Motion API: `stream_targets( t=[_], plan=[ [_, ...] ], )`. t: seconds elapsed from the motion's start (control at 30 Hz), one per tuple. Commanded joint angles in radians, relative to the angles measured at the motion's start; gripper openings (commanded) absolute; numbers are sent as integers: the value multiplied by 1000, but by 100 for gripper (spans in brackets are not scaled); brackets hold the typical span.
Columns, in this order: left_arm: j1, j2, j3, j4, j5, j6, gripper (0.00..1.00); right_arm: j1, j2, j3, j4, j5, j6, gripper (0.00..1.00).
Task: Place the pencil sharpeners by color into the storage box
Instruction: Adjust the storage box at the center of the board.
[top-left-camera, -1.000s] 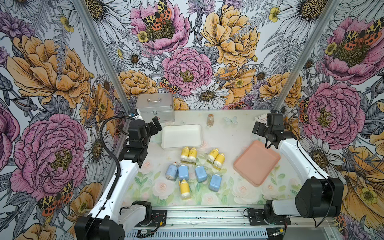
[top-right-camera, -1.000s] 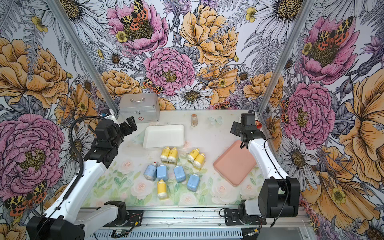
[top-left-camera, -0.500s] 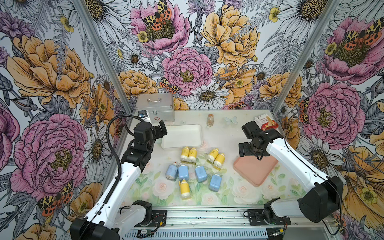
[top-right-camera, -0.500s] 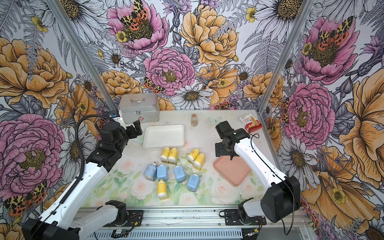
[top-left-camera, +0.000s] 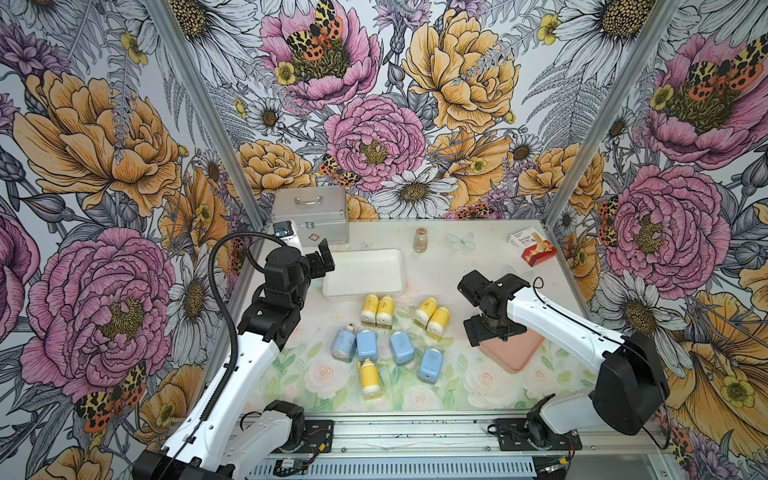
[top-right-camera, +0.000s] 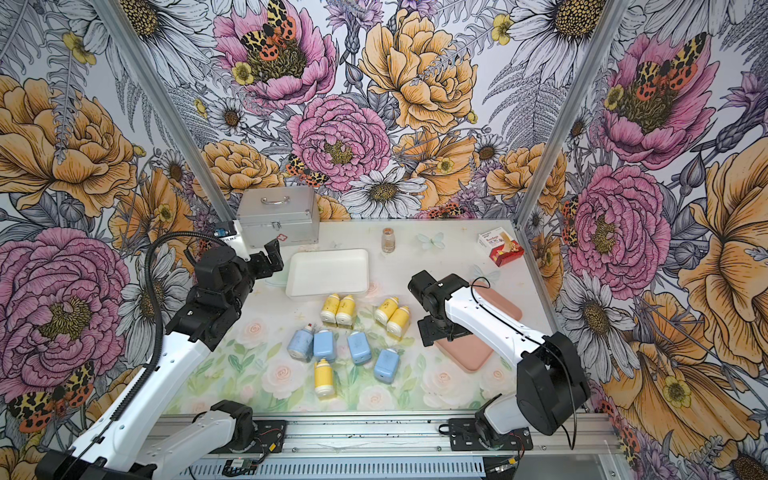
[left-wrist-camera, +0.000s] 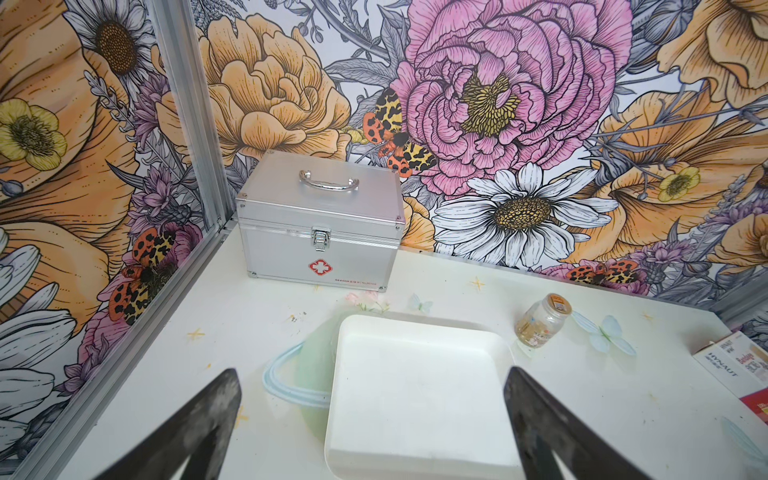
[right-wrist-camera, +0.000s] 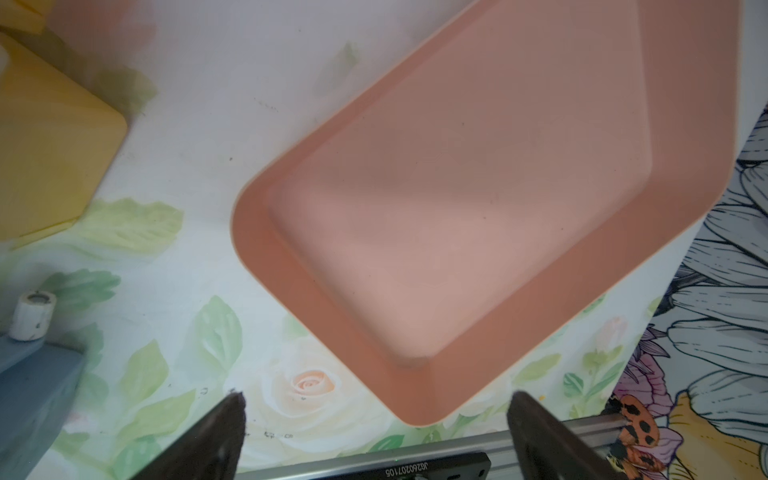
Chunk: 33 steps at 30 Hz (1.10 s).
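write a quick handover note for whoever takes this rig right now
Left end effector: open, empty, at the edge of the white tray.
Right end effector: open, empty, over a corner of the pink tray.
Things: all nine sharpeners sit loose on the table between the trays: five yellow sharpeners, four blue sharpeners.
Done: nothing sorted yet. Both trays are empty and the silver case is latched shut.
Left: pick up every sharpener and group them by color.
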Motion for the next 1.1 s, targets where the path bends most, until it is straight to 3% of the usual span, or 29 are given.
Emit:
stream_targets(
  t=[0.0, 0.03, 0.07, 0.1, 0.33, 0.67, 1.07],
  plan=[
    [-9, -16, -16, -10, -22, 23, 99, 5, 39, 1, 78, 25, 18, 100],
    [-7, -15, -17, -10, -21, 22, 99, 4, 57, 1, 88, 28, 34, 99],
    [-8, -15, -17, -10, -20, 22, 99, 4, 75, 2, 97, -98, 95, 48],
    [-7, -15, -16, -10, -19, 22, 99, 4, 91, 4, 104, -104, 89, 45],
    [-8, -15, -18, -10, -22, 22, 99, 3, 154, 0, 147, -155, 66, 37],
    [-8, -18, -18, -10, -18, 19, 99, 1, 151, -4, 154, -153, 56, 45],
    [-9, -22, -18, -10, -21, 19, 99, -64, 183, -15, 200, -187, 18, 39]
  ],
)
